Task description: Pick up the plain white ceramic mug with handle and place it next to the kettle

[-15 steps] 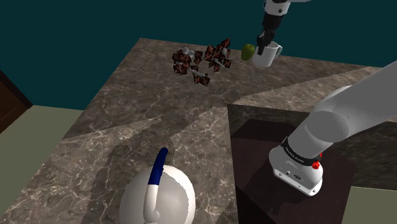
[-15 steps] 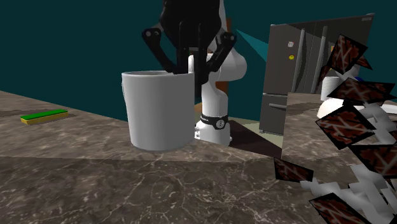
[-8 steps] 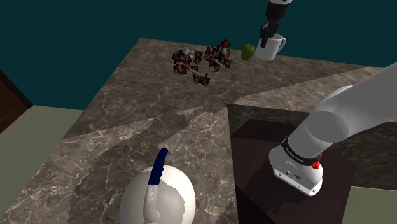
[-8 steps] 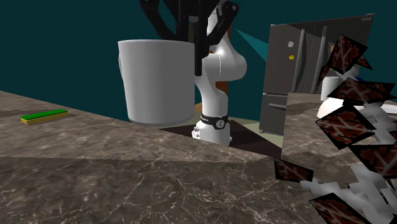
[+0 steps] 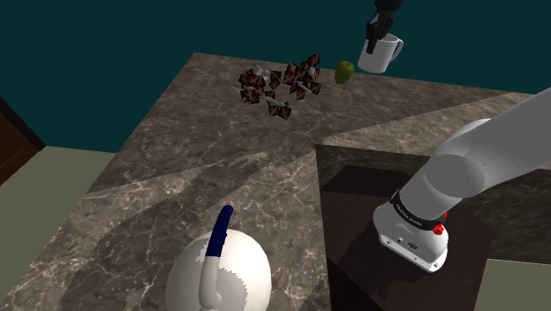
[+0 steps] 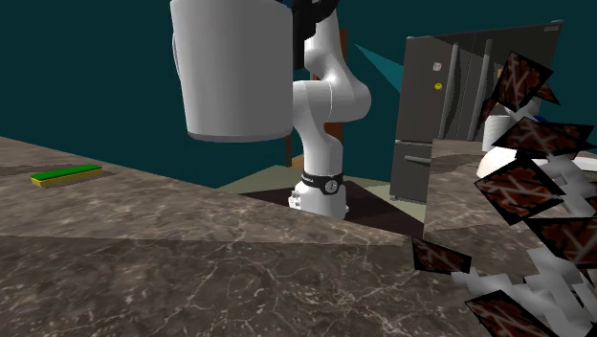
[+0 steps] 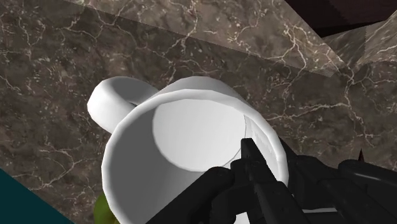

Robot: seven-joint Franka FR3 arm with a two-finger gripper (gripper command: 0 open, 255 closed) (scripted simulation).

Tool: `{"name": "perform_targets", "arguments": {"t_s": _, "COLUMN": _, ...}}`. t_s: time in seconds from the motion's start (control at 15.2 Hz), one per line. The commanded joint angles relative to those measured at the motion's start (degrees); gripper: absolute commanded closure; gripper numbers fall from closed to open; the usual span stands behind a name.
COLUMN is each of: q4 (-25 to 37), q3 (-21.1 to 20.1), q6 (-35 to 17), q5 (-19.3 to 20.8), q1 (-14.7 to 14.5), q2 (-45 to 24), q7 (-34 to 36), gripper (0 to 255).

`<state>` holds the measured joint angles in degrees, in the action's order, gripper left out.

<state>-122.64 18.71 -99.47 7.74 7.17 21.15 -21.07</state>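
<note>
Spotter: What have you got?

Me: The white mug [image 5: 381,55]. My jaws are closed on its wall at the rim, with one finger [image 7: 251,159] inside the cup and the other outside. The grip is on the side away from the handle [image 7: 105,105]. The mug hangs upright, mouth up, clear of the bench [image 5: 194,150] and over its far end.

Spotter: And the kettle?

Me: The kettle [image 5: 221,274] is white and round with a blue handle. It sits at the near end of the bench, at the shoulder view's bottom edge. From the mug it lies down and to the left in that view, well apart, with nearly the whole bench between them.

Spotter: Anything on the way?

Me: There's a green fruit-like thing [image 5: 344,72] just beside the mug. A scatter of brown shards [image 5: 281,81] lies a little further toward the shoulder view's left. I judge that a carry at this height passes over both.

Spotter: So what's the next move?

Me: I reckon a long haul down the length of the bench toward the kettle. Then I lower the mug onto bare stone beside the kettle without touching it.
</note>
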Motion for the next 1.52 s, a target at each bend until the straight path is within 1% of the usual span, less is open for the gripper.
{"name": "perform_targets", "arguments": {"t_s": 0.0, "q4": 1.5, "q3": -0.1, "q6": 1.5, "q5": -0.1, "q1": 0.0, "q2": 0.0, "q7": -0.1, "gripper": 255}}
{"name": "perform_targets", "arguments": {"t_s": 0.66, "q4": 9.5, "q3": -0.5, "q6": 8.8, "q5": -0.5, "q1": -0.3, "q2": -0.7, "q7": -0.5, "gripper": 255}}
{"name": "perform_targets", "arguments": {"t_s": 1.06, "q4": 2.3, "q3": -6.9, "q6": 10.0, "q5": -1.6, "q1": -2.2, "q2": 7.1, "q7": 7.8, "gripper": 255}}
{"name": "perform_targets", "arguments": {"t_s": 1.45, "q4": -2.7, "q3": -13.4, "q6": 11.3, "q5": -4.7, "q1": -4.4, "q2": 13.0, "q7": 15.9, "gripper": 255}}
